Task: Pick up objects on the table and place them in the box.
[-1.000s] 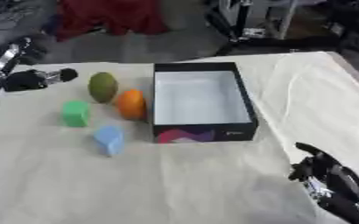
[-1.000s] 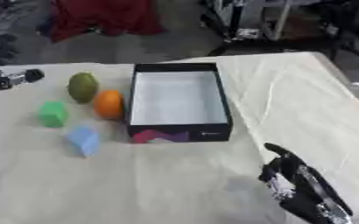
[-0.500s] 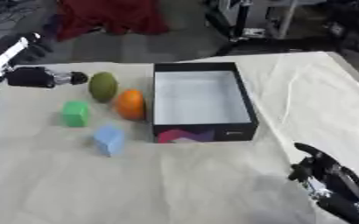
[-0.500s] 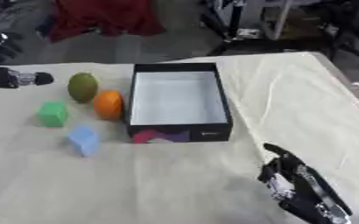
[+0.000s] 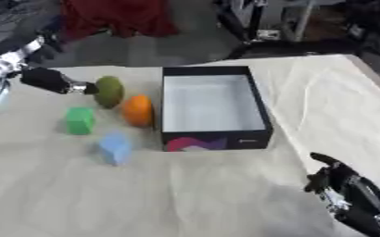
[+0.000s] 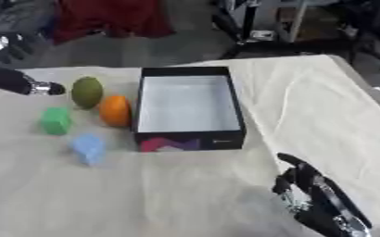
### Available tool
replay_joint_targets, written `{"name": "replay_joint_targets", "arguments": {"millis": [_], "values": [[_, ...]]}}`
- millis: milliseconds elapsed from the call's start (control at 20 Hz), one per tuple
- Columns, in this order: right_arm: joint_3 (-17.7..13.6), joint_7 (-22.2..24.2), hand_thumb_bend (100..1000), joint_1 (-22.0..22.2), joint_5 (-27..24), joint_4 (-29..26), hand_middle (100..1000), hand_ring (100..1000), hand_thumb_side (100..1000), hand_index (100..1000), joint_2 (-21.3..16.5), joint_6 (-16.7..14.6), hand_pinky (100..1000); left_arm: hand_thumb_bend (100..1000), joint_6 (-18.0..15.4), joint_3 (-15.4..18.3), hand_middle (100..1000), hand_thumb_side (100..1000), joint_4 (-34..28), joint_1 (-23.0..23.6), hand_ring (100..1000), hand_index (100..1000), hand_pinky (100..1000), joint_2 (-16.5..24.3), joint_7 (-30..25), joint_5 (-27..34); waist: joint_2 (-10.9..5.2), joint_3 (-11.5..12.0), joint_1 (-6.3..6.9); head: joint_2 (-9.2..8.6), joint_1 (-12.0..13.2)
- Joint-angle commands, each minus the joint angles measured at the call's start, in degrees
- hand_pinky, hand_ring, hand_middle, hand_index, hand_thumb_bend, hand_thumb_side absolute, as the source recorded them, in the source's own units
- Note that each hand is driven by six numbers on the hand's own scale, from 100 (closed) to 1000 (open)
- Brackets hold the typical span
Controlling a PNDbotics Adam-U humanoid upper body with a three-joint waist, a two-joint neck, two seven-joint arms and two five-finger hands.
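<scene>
meanwhile the left hand (image 5: 51,80) reaches in from the table's (image 5: 185,194) left edge, finger state unclear, beside the olive fruit (image 5: 109,91); right hand (image 6: 311,199) rests relaxed, lower right corner.

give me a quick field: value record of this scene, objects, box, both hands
box: black box, open top, white inside, nothing in it
olive-green object: olive-green oval object, left of the box, farthest back
orange object: orange round object, beside the box's left wall
green block: green block, left of the orange one
blue block: light blue block, nearest the camera
left hand: left hand, at the green oval object's left side, contact unclear
right hand: right hand, idle at lower right, fingers up
surface: cream cloth over the table
</scene>
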Motion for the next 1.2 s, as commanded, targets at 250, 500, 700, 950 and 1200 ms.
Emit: {"name": "replay_joint_targets", "arguments": {"millis": [250,500,700,950,1200], "values": [[0.06,0.32,100,-0.12,0.46,-0.97,484,566,470,921,-0.92,-0.09,839,671,-4.55,-5.02,782,310,10.44,-6.58,726,913,747,-2.72,-6.84,-7.03,-1.41,-0.24,0.53,-0.11,-0.7],[0.09,0.48,100,0.04,0.48,-0.85,484,565,470,922,-0.78,-0.11,839,632,-7.46,-4.26,780,270,18.51,-10.12,727,906,748,-6.96,-11.81,-11.99,-1.52,-0.09,0.4,-0.11,-1.4],[0.02,0.52,100,0.14,0.45,-0.82,484,565,470,922,-0.66,-0.14,839,614,-10.3,-1.55,780,252,24.33,-12.63,728,905,750,-10.47,-19.18,-18.96,-1.6,0.02,0.22,-0.11,-2.12],[-0.07,0.41,100,0.17,0.51,-0.77,484,565,470,922,-0.47,-0.08,839,569,-12.36,2.78,769,234,27.55,-13.65,715,897,741,-13.16,-23.59,-26.96,-1.51,0.11,0.15,-0.11,-2.77],[-0.08,0.4,100,0.16,0.5,-0.75,484,564,470,922,-0.41,-0.07,839,535,-11.8,4.71,775,213,32.01,-14.01,723,898,747,-14.48,-22.62,-29.51,-1.49,0.06,0.09,-0.11,-3.04]]}}
